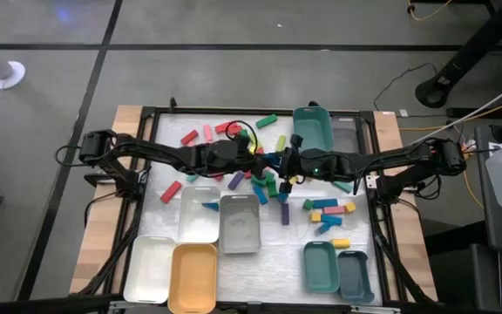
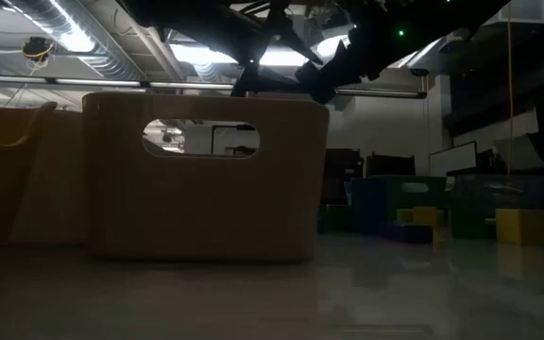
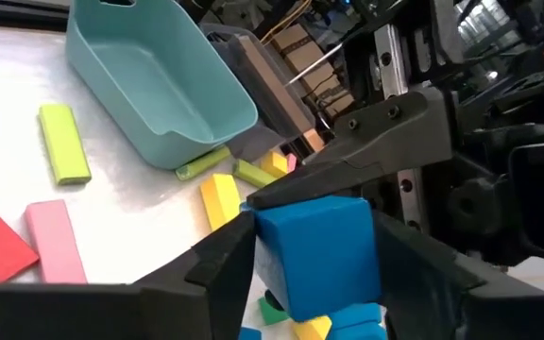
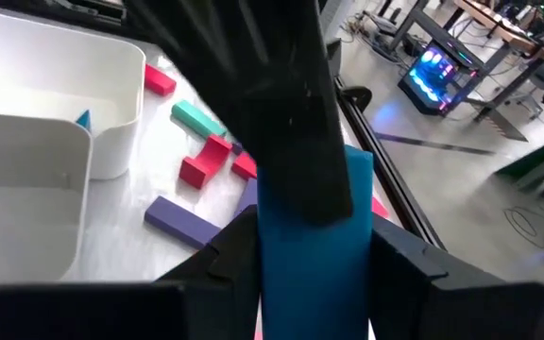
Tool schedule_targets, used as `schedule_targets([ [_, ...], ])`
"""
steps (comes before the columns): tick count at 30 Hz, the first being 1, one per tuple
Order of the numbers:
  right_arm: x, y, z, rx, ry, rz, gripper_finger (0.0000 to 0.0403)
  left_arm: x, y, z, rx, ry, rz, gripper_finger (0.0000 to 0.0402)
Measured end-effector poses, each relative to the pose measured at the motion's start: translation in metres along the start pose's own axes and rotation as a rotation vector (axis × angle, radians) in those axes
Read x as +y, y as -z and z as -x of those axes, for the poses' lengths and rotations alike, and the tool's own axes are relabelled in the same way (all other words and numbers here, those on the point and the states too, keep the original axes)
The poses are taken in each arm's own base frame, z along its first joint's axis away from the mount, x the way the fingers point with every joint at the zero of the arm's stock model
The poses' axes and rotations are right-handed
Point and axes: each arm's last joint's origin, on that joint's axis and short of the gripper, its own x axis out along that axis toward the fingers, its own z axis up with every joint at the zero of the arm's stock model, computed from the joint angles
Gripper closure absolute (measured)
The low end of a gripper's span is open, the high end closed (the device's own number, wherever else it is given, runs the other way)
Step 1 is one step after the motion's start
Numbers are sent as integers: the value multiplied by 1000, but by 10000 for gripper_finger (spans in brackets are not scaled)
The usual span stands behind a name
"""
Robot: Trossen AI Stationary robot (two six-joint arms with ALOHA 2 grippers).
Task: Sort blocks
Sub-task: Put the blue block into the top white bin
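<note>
A blue block (image 3: 319, 250) hangs above the middle of the table, where my two grippers meet tip to tip. My left gripper (image 3: 314, 269) comes from the table's left and my right gripper (image 4: 314, 255) from its right, and only the right one is shut on this block (image 4: 314, 274). In the high view they show as left gripper (image 1: 267, 161) and right gripper (image 1: 288, 166), over loose blocks (image 1: 264, 183) that lie flat on the white table. In the low view they are only dark shapes (image 2: 333, 66). My left gripper has the blue block between its two fingers, still open around it. It reaches in about level from the table's left. The block is lifted clear of the table. My right gripper pinches the same block between its two fingers (image 4: 229, 260), on two opposite faces (image 4: 272, 274). It comes about level from the table's right. One finger of the left gripper (image 4: 291, 142) lies across the block's front face. The block is clear of the table.
A teal tray (image 1: 312, 129) and a grey tray (image 1: 347, 135) stand at the far side. White (image 1: 199, 214), grey (image 1: 240, 224), white (image 1: 151, 269), orange (image 1: 193, 277), teal (image 1: 321, 266) and grey-blue (image 1: 356, 276) trays fill the near side. More blocks (image 1: 329, 209) lie to the right.
</note>
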Motion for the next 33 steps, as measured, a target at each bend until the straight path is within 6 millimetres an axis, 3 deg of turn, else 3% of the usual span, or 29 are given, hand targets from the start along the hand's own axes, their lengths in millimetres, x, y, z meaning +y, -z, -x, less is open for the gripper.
schedule_targets([
  [6, 0, 1, 0, 14, 1, 7, 263, 5, 7, -10, -5, -2, 1, 213],
  [13, 0, 4, 0, 44, 8, 25, 259, 7, 7, -11, -1, -16, 7, 279],
  [23, 0, 3, 0, 35, -1, 12, 200, 6, 3, -7, -2, -17, -100, 282],
  [28, 0, 3, 1, 36, -3, 14, 171, 6, -8, 5, 23, -53, -164, 282],
  [33, -1, 3, 5, 60, -9, 22, 165, 6, -25, 35, 122, -76, -273, 282],
])
